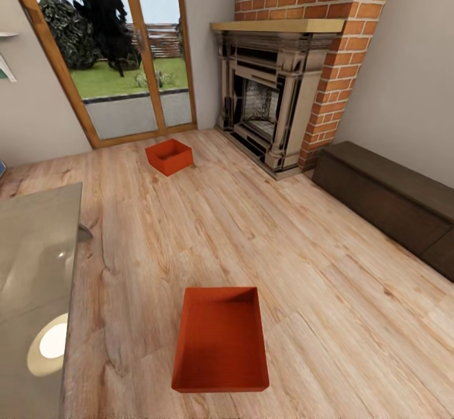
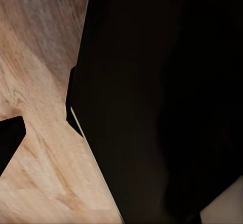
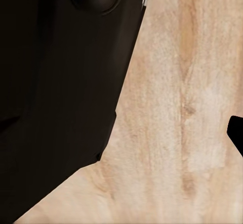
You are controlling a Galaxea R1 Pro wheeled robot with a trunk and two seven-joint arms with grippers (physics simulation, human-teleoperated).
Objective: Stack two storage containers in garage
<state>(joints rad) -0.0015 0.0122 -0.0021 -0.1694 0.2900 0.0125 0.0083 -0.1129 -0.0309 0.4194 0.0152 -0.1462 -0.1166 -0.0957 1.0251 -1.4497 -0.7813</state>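
The left gripper's dark fingertip and the right's are showing at the wrist views' edges over wood planks; I cannot tell their spread. One bin is lying close ahead, the other bin far off near the fireplace and glass door.
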